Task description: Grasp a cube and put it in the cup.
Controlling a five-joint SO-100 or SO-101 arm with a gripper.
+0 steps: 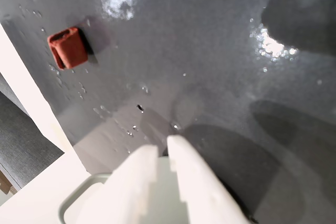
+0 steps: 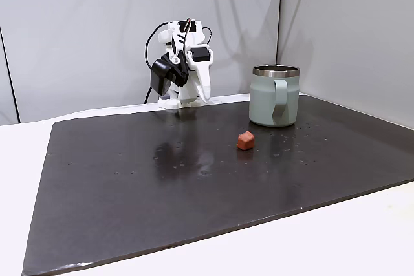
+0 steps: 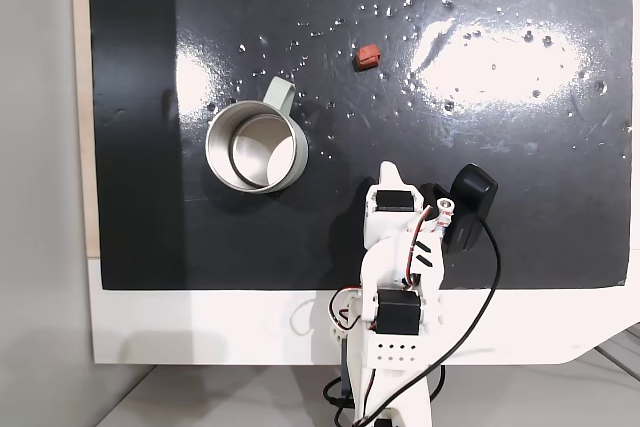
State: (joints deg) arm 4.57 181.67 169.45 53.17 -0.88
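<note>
The small brick-red cube [image 1: 67,48] lies on the dark mat, upper left in the wrist view. In both fixed views the cube [image 2: 245,140] [image 3: 368,55] sits alone, a short way in front of the cup. The sage-green cup [image 2: 275,95] stands upright with its steel rim [image 3: 209,152] open and nothing visible inside. My gripper [image 1: 163,148] is shut and holds nothing, its white fingers together. The folded arm keeps the gripper [image 2: 204,97] [image 3: 390,169] at the mat's back edge, well away from the cube and beside the cup.
The dark glossy mat [image 2: 194,185] covers a white table [image 2: 336,244] and carries small specks and glare patches. Grey wall panels stand behind. The arm's base [image 3: 385,337] sits on the white strip off the mat.
</note>
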